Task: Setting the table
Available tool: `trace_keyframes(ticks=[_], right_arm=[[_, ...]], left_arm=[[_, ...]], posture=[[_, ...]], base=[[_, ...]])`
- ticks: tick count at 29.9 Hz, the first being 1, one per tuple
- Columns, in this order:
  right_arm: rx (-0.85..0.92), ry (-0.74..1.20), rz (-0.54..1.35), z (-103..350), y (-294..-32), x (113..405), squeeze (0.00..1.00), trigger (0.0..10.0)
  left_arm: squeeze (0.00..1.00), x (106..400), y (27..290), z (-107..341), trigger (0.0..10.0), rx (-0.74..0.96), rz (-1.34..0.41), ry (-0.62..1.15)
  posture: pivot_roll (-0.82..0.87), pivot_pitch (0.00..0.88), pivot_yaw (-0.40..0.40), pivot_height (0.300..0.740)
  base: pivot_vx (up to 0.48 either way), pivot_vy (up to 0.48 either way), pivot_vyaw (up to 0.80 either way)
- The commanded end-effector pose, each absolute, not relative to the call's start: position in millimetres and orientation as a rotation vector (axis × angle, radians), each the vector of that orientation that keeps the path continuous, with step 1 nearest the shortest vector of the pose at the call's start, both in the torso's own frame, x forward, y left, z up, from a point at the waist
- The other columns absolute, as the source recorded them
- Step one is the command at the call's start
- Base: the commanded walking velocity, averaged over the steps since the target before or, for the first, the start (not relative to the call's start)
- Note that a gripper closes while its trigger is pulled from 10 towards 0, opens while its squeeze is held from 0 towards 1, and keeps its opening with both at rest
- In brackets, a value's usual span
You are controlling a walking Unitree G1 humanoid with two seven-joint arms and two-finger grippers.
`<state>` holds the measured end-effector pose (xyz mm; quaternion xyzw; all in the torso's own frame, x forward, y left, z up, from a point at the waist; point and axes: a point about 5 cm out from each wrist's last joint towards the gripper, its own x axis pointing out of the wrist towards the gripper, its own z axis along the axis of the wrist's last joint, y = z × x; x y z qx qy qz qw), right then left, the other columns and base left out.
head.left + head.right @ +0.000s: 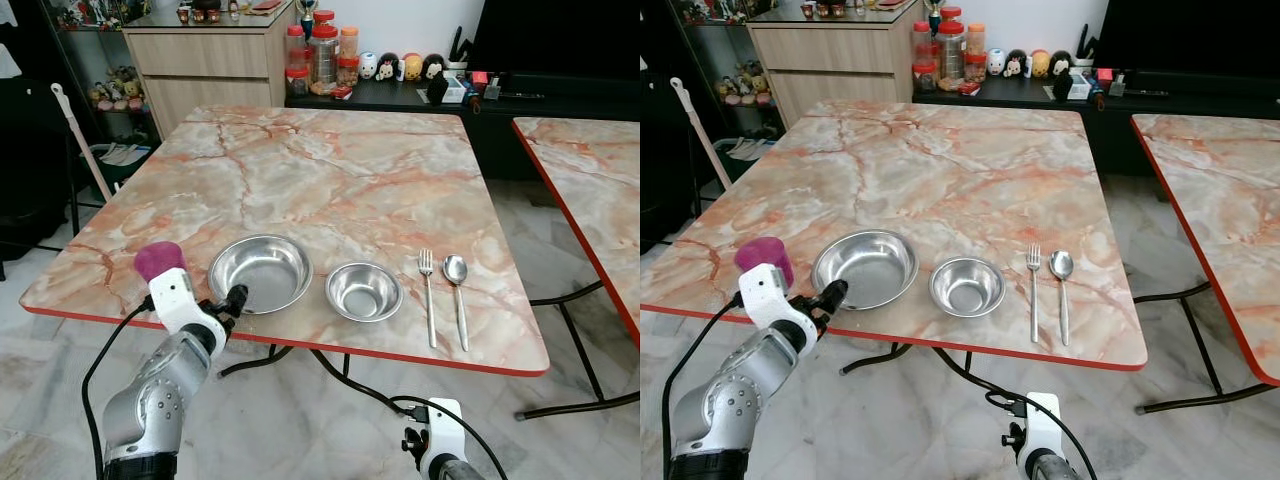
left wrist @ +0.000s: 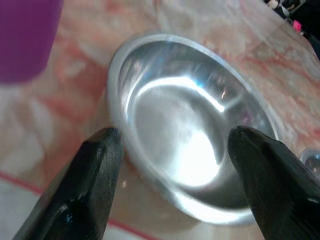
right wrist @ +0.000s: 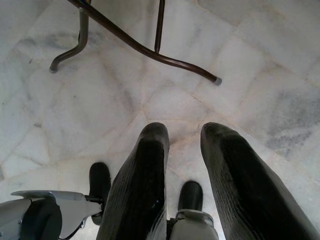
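On the marble table (image 1: 330, 170), near its front edge, a large steel bowl (image 1: 262, 270), a small steel bowl (image 1: 364, 291), a fork (image 1: 428, 295) and a spoon (image 1: 457, 285) lie in a row. A purple cup (image 1: 160, 260) stands left of the large bowl. My left gripper (image 1: 235, 298) is at the large bowl's front-left rim. In the left wrist view this gripper (image 2: 174, 137) is open, its fingers apart on either side of the large bowl's (image 2: 185, 125) near rim, with the purple cup (image 2: 25, 35) beside it. My right gripper (image 3: 182, 137) hangs below the table over the floor, fingers slightly apart, holding nothing.
A second marble table (image 1: 590, 190) stands to the right across a gap of tiled floor. Behind are a wooden drawer cabinet (image 1: 210, 60), jars (image 1: 322, 55) and a dark low shelf. The table's metal legs (image 3: 145, 47) cross the floor under the front edge.
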<state>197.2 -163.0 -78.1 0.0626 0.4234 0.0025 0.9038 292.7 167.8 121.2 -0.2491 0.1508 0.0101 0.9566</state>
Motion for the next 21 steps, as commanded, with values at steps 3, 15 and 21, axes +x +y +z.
trace_keyframes(ticks=[3, 15, 21], right_arm=[[0.139, 0.871, -0.002, -78, -162, 198, 0.00, 10.0], [0.142, 0.868, -0.005, -77, -163, 198, 0.00, 10.0], [0.139, 0.868, -0.012, -77, -164, 198, 0.00, 10.0]], left_arm=[[0.00, 296, 171, 117, 10.0, -0.466, 0.064, 0.338], [0.00, 302, 174, 119, 10.0, -0.482, 0.111, 0.325], [0.00, 308, 174, 115, 10.0, -0.487, 0.156, 0.331]], posture=[[0.10, 0.000, 0.032, 0.740], [0.09, 0.000, 0.033, 0.740], [0.09, 0.000, 0.036, 0.740]], base=[[0.000, 0.000, 0.00], [0.000, 0.000, 0.00], [0.000, 0.000, 0.00]])
